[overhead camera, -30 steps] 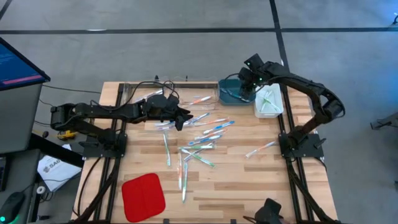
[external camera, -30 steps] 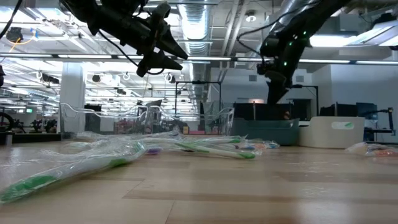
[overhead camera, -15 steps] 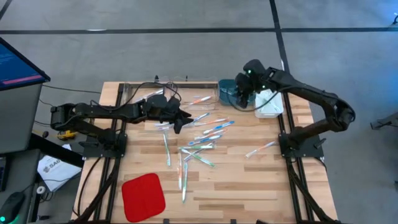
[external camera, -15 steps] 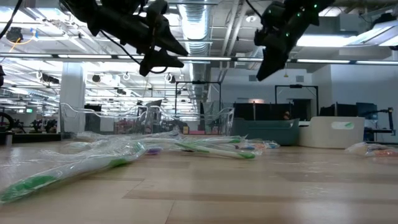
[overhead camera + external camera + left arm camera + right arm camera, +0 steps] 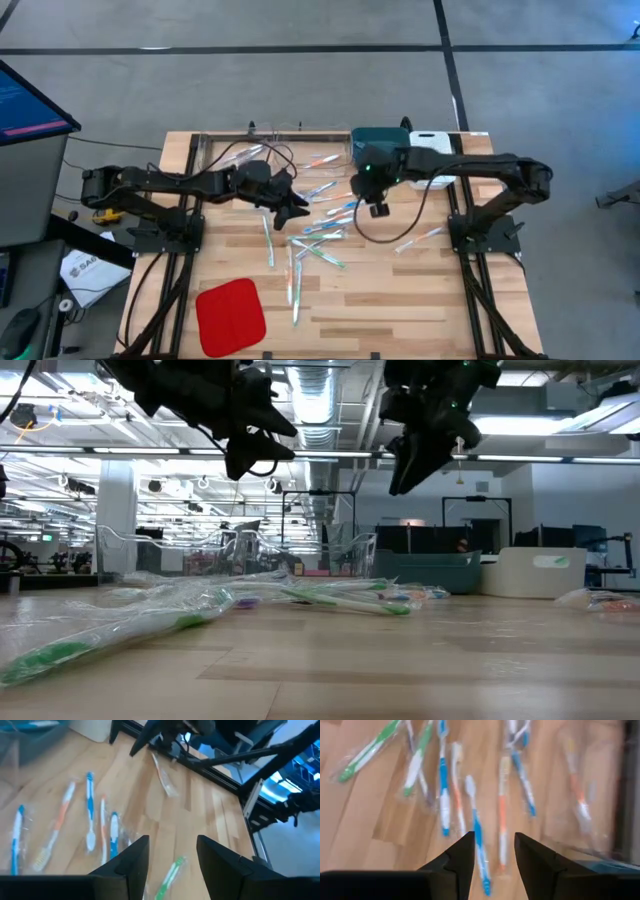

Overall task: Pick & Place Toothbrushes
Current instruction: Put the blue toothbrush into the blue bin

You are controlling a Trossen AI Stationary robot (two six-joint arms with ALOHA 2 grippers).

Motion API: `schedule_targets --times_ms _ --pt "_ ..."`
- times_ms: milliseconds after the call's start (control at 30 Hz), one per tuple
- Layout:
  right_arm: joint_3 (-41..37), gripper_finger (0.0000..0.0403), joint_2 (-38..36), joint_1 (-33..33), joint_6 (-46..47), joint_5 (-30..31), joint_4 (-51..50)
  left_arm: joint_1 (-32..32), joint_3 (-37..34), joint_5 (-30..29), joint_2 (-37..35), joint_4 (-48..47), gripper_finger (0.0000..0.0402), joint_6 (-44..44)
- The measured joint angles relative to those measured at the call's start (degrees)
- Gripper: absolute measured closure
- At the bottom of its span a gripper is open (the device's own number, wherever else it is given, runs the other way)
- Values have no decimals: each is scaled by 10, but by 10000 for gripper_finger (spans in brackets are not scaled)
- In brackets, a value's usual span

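Broadly, the pale butcher-block wooden worktop (image 5: 400,290) fills the middle of the high view, its planks smooth and lightly grained. At its upper edge sit a clear plastic bin (image 5: 215,150), a teal plastic bin (image 5: 380,140) and a white plastic bin (image 5: 435,142). A flat red square pad (image 5: 230,315) with rounded corners lies at lower left. The toothbrushes (image 5: 325,225), thin translucent plastic sticks in crinkly clear wrappers with blue, orange, green and white accents, lie scattered across the centre of the worktop; one lies apart at centre right (image 5: 420,238).

Both dark jointed arms stretch almost level toward the frame's centre. The left tool (image 5: 296,205) hangs above the left side of the scatter, its two dark fingers (image 5: 135,862) parted with nothing between them. The right tool (image 5: 377,208) points down just right of centre, over the blue and orange brushes (image 5: 475,832), its fingers (image 5: 462,857) also spread and empty.
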Motion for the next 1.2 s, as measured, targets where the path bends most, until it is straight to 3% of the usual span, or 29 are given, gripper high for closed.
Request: schedule_targets --times_ms 167,467,767,867,1200 --pt "0 275 40 51 20 8 -7 -12 0 0 0 0 243 -1" --pt "0 275 90 93 -28 8 -13 20 -1 -33 0 1 243 -3" --pt "-3 277 89 39 -166 -40 -40 45 -1 -64 0 1 243 -11" --pt "-31 277 83 18 -157 -85 -44 52 -1 -77 0 3 243 -28" --pt "-103 280 29 -12 -131 -114 -47 55 -1 -82 0 6 243 -38"
